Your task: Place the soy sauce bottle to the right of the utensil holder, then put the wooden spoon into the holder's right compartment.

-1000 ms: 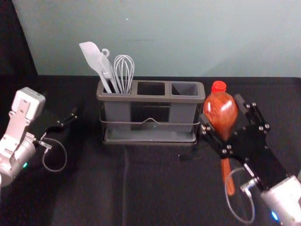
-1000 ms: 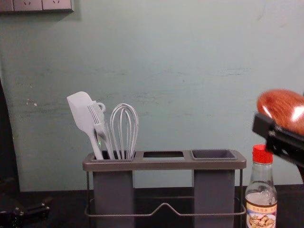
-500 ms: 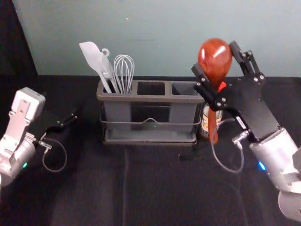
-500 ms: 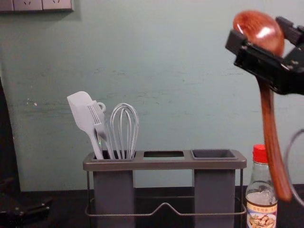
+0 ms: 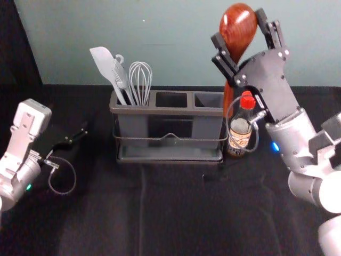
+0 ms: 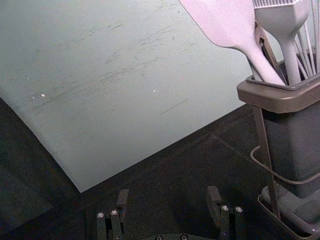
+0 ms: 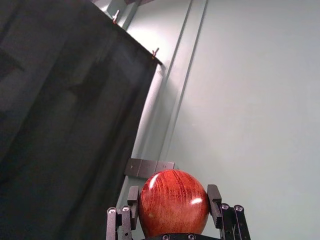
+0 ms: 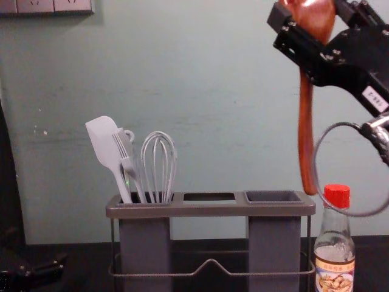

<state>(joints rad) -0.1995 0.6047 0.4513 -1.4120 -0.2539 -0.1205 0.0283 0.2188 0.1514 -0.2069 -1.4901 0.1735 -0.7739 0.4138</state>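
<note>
Head view: the right hand (image 5: pixel 238 28), above the right end of the utensil holder (image 5: pixel 170 112), is clamped on the bowl of the wooden spoon (image 8: pixel 306 121), handle hanging down. The soy sauce bottle (image 5: pixel 240 136) stands just right of the holder. The holder's left compartment (image 5: pixel 133 126) contains a spatula (image 5: pixel 104 63), brush (image 8: pixel 126 149) and whisk (image 5: pixel 140 80). The left hand (image 5: pixel 79 135), left of the holder, has its fingers apart.

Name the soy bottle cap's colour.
The cap is red, a plain bright red; the chest view shows it best.
</note>
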